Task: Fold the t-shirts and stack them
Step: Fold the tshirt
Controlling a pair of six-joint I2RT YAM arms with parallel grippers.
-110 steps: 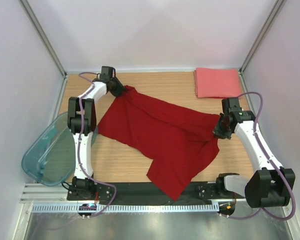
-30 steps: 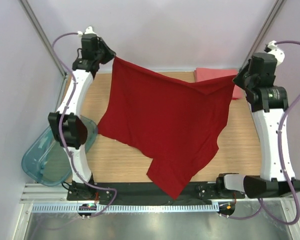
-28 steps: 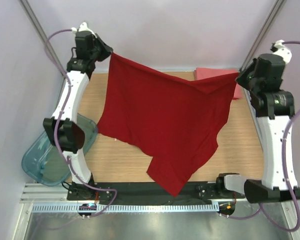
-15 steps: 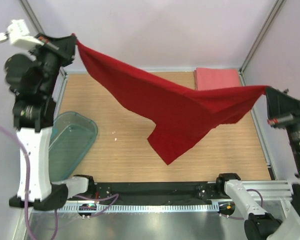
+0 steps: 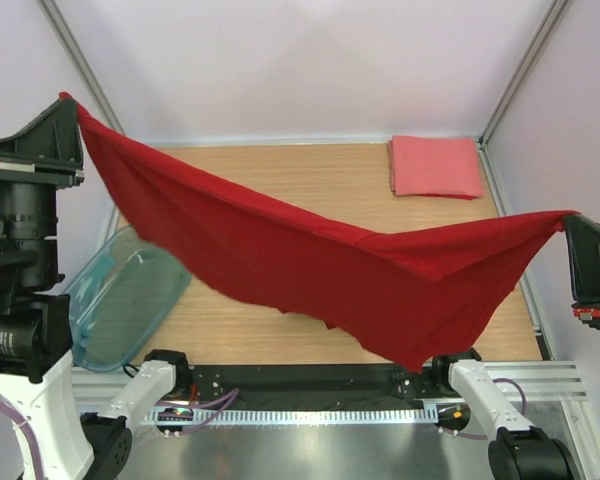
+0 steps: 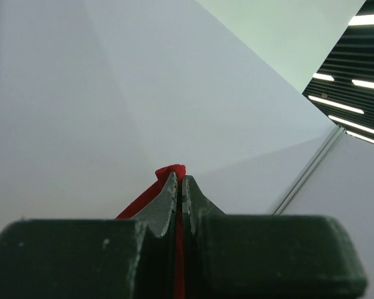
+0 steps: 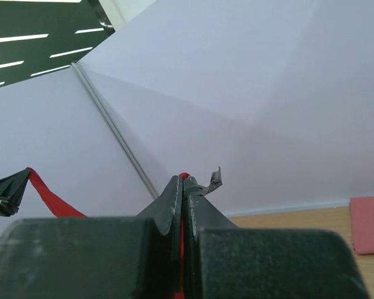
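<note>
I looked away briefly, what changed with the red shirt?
The left gripper and right gripper rose and spread apart, both now shut on corners of the dark red shirt, lifting it from the table. The folded pink shirt hasn't moved.

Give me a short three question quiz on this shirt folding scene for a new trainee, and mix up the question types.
1. True or false: the dark red shirt lies flat on the table.
2. Where on the table is the folded pink shirt? A) near left corner B) far right corner C) middle
3. Fill in: the left gripper is ___ on an edge of the dark red shirt.
Key: 1 false, it hangs stretched in the air between the left gripper and the right gripper. 2 B. 3 shut.
</note>
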